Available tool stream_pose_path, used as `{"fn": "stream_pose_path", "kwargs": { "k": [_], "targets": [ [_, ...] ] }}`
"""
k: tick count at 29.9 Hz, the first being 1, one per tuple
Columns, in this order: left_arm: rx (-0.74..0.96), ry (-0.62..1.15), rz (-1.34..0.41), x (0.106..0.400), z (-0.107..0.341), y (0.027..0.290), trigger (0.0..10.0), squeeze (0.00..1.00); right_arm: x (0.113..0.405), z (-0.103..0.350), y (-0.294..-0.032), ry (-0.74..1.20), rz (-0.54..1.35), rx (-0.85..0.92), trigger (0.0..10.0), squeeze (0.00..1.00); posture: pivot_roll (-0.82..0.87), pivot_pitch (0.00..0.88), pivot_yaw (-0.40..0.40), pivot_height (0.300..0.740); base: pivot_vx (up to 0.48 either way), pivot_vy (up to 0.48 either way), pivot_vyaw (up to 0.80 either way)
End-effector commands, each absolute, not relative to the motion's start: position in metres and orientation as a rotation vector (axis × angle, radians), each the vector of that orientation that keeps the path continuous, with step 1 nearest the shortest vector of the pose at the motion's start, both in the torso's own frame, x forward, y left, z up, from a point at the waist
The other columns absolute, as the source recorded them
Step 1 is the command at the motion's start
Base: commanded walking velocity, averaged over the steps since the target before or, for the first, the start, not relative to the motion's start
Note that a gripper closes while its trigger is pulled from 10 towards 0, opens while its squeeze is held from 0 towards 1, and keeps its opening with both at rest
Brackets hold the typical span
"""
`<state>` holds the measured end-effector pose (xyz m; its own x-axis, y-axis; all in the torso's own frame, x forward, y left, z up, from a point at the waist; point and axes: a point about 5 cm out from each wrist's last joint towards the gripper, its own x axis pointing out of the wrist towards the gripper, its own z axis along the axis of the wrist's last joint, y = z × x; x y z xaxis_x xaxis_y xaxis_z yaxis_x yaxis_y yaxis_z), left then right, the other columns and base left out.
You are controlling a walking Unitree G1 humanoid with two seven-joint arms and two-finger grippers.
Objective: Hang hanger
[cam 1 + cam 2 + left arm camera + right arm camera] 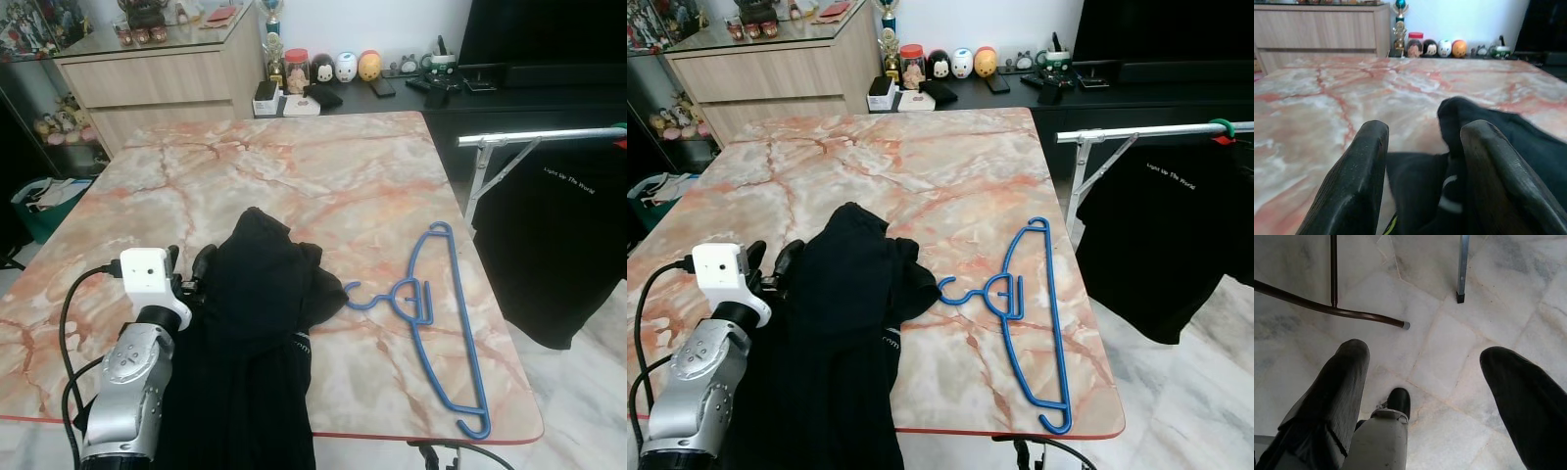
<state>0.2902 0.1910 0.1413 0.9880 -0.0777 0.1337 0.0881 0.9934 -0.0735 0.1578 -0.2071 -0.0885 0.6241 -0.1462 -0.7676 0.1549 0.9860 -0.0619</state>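
A blue plastic hanger (pixel 436 323) lies flat on the marble table (pixel 294 176), near its right edge, hook pointing left. Left of it a black garment (pixel 257 333) is heaped and drapes over the front edge. My left gripper (pixel 191 269) moves at the garment's left side, open, with black cloth between its fingers (pixel 1359 181) in the left wrist view. My right gripper (pixel 1425 401) hangs open over the white tiled floor. A silver clothes rail (pixel 539 137) stands right of the table.
A black T-shirt (pixel 558 245) hangs from the rail. A wooden cabinet (pixel 157 83) and a dark shelf (pixel 392 98) with jars and figurines stand beyond the table. Table and rail legs (pixel 1463 269) reach the floor under my right gripper.
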Motion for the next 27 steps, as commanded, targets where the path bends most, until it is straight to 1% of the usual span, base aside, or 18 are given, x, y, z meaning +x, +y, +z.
{"fn": "stream_pose_path", "kwargs": {
  "k": [1,27],
  "targets": [
    [-0.063,-0.184,-0.084,0.2921,0.1555,0.1914,10.0,0.0,0.1602,-0.0877,-0.205,0.871,-0.175,0.022,10.0,0.0,0.06,0.002,0.063,0.74,-0.33,0.0,0.0],
    [-0.067,-0.225,-0.066,0.294,0.1634,0.1909,10.0,0.0,0.1605,-0.0876,-0.2052,0.871,-0.169,0.02,10.0,0.0,0.06,0.003,0.06,0.74,-0.313,0.0,0.0]
  ]
}}
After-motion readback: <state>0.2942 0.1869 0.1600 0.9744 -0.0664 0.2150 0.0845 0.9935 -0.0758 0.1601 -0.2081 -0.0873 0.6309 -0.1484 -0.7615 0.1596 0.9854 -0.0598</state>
